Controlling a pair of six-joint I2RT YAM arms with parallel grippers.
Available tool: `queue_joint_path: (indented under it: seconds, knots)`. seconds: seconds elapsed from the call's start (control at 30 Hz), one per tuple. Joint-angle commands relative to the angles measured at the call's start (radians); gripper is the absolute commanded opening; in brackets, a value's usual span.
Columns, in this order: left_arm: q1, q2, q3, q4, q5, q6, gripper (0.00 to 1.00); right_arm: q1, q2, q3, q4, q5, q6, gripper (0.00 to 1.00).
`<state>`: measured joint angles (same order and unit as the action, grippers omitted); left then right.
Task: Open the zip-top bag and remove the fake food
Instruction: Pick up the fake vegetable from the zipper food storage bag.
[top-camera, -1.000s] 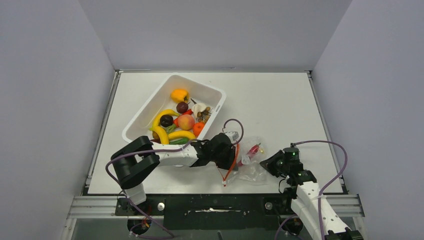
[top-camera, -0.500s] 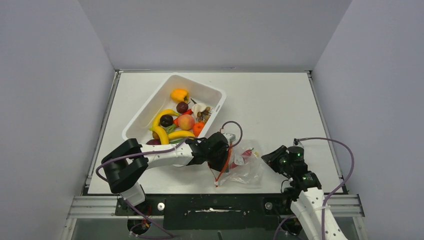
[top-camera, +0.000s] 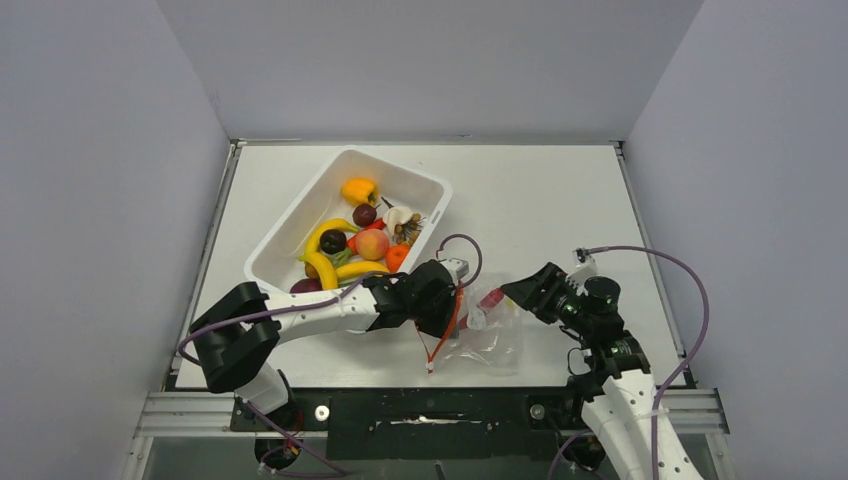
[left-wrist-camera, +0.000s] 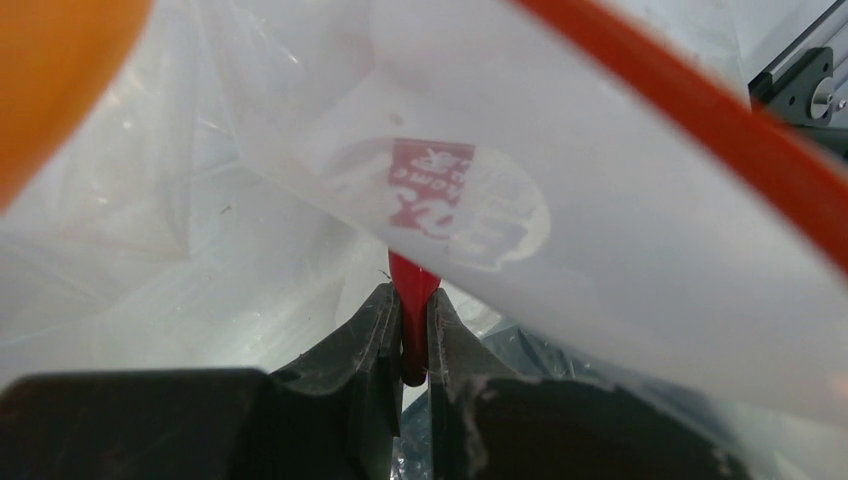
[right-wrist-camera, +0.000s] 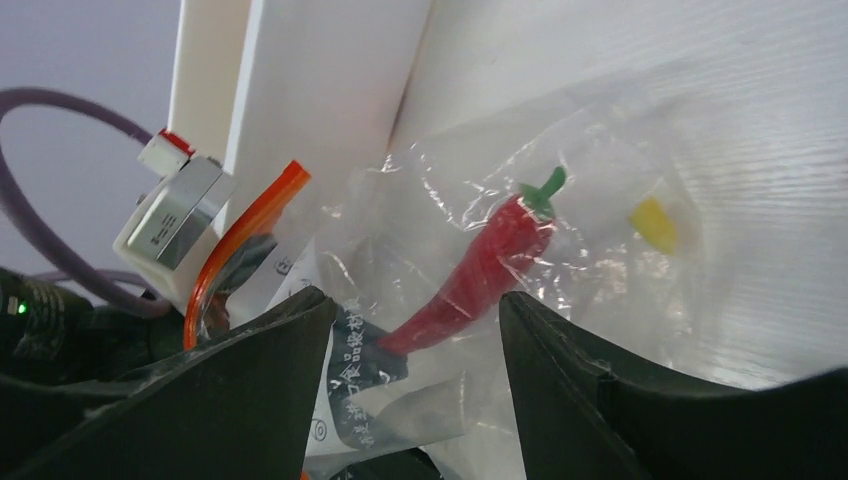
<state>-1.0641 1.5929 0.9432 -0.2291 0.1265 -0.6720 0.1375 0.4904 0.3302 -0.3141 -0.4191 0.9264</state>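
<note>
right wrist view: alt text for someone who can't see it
A red chili lies inside a clear zip-top bag on a table, framed by the open right gripper. The bag's orange zip strip curls at left, before a white tub.

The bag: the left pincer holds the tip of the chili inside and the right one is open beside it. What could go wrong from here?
1. The left pincer pinches only the chili's thin tip; under a pull it might slip out, or the whole bag might drag along.
2. The right pincer faces the chili inside the plastic; closing there may clamp chili and both walls together.
</note>
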Motion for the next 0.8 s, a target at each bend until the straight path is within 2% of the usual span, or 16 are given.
queue_joint_path:
  seconds: [0.0, 0.23, 0.3, 0.4, 0.47, 0.5, 0.63, 0.77]
  knots:
    - [0.009, -0.054, 0.018, 0.042, -0.024, -0.008, 0.00, 0.059, 0.026, -0.013, 0.173, -0.130, -0.022, 0.64]
    - [0.019, -0.072, 0.022, 0.029, -0.042, -0.009, 0.00, 0.206, 0.167, 0.029, 0.096, 0.033, -0.022, 0.65]
    - [0.021, -0.076, 0.028, 0.023, -0.045, -0.010, 0.00, 0.216, 0.210, 0.044, 0.050, 0.097, -0.019, 0.63]
    - [0.021, -0.081, 0.039, 0.007, -0.048, -0.007, 0.00, 0.217, 0.252, 0.039, 0.034, 0.147, -0.012, 0.49]
    - [0.022, -0.084, 0.047, -0.006, -0.044, -0.006, 0.00, 0.217, 0.269, 0.025, 0.024, 0.186, 0.025, 0.31]
    - [0.023, -0.085, 0.052, -0.014, -0.038, -0.002, 0.00, 0.216, 0.273, 0.016, 0.028, 0.194, 0.034, 0.26]
    - [0.023, -0.090, 0.081, -0.069, -0.013, 0.021, 0.00, 0.216, 0.270, -0.027, 0.043, 0.219, 0.094, 0.20]
    - [0.030, -0.076, 0.123, -0.144, 0.089, 0.068, 0.00, 0.216, 0.230, -0.037, 0.016, 0.255, 0.103, 0.19]
